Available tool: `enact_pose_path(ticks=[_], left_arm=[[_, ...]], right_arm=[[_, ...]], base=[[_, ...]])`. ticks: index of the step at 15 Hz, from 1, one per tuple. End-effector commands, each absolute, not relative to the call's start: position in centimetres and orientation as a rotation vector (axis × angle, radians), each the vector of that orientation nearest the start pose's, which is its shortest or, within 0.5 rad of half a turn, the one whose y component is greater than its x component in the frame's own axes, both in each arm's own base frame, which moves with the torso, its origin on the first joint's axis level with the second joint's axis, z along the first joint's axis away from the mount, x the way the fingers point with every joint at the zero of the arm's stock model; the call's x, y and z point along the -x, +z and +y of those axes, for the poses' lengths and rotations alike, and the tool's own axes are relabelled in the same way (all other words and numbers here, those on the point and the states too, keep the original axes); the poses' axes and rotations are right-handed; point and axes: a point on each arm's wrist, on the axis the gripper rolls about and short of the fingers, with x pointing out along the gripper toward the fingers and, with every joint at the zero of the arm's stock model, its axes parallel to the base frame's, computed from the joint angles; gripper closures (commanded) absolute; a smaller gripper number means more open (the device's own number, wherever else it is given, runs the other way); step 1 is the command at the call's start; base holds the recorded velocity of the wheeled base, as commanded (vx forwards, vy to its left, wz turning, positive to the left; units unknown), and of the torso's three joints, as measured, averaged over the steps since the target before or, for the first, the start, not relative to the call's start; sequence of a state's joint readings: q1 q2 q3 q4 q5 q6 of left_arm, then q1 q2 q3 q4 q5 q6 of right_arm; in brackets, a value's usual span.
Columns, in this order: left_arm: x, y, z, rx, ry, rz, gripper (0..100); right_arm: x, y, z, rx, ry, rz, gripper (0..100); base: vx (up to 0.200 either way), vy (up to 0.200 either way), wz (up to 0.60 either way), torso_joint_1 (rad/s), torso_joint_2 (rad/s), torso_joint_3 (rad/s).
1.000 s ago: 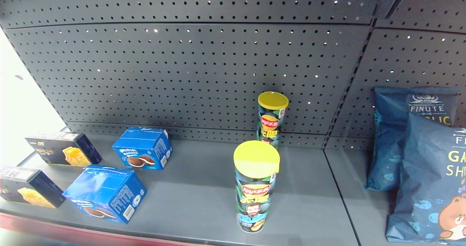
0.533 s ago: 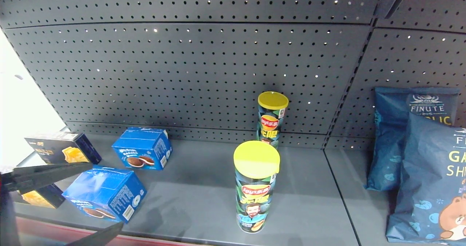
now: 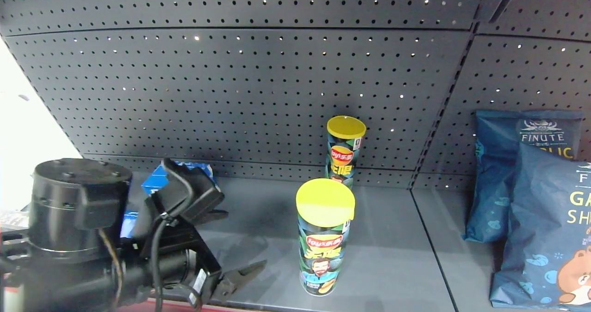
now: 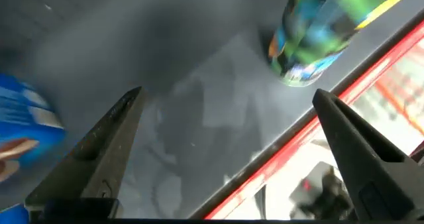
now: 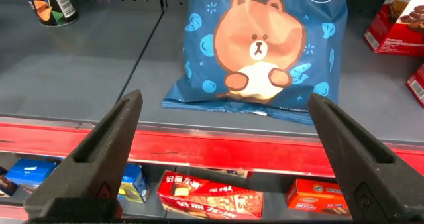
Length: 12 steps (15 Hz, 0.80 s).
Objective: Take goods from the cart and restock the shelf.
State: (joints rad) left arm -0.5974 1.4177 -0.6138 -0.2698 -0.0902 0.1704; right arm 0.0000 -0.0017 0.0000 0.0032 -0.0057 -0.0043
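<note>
1. Head view: the left gripper (image 3: 238, 243) is seen low over the front of the shelf (image 3: 392, 256), its fingers spread and empty, just left of the front can (image 3: 325, 236). The rear can (image 3: 345, 150) is stood behind, against the back panel. A blue box (image 3: 157, 183) is partly hidden by the arm.
2. Left wrist view: the fingers are held wide apart above the shelf, between the blue box (image 4: 26, 118) and the front can (image 4: 311, 38).
3. Right wrist view: the right gripper (image 5: 225, 97) is spread wide with nothing held, before the shelf edge. A bag (image 5: 262, 48) stands on the shelf beyond.

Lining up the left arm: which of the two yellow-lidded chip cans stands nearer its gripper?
The front can, near the shelf edge, beside the open left gripper; the rear can stands back by the pegboard.
</note>
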Motion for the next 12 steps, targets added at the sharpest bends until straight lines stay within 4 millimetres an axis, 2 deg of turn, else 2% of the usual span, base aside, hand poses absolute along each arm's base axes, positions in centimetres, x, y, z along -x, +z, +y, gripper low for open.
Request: enact_pose_path(ticks=[1,4,12], left_arm=[[-19.6,14.4,-13.7,-0.331,-0.715,0.577,0],[-21.0,13.3,-14.5,-0.345,-0.674,0.618,0],[-23.3,13.5,-16.3,-0.324,-0.694,0.550,0]], right_arm=[[2.3,7.5,0.0,0.005,-0.006,0.003,0],[2.3,7.5,0.0,0.005,-0.006,0.003,0],[2.3,7.5,0.0,0.005,-0.006,0.003,0]], base=[[0.000,0.000,0.00,0.000,0.00,0.000],[0.000,0.000,0.00,0.000,0.00,0.000],[0.000,0.000,0.00,0.000,0.00,0.000]])
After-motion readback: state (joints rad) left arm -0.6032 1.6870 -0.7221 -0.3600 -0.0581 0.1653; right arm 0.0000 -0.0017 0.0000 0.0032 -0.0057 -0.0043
